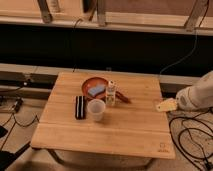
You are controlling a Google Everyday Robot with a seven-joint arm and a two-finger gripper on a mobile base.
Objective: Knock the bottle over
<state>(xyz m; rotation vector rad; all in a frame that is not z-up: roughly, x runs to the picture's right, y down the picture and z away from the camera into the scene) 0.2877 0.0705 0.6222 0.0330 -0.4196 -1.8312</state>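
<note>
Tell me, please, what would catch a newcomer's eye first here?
The cluster mid-table: a red bowl holding a blue sponge, the bottle upright at its right, a translucent cup in front and a black block left of the cup. The pale gripper is at the right edge of the wooden table, apart from the bottle.

bottle (111, 93) was seen upright at frame centre, beside bowl (85, 83) | cup (96, 109) was seen lower-left of it | gripper (166, 105) was seen at table (125, 127) right edge, well apart
</note>
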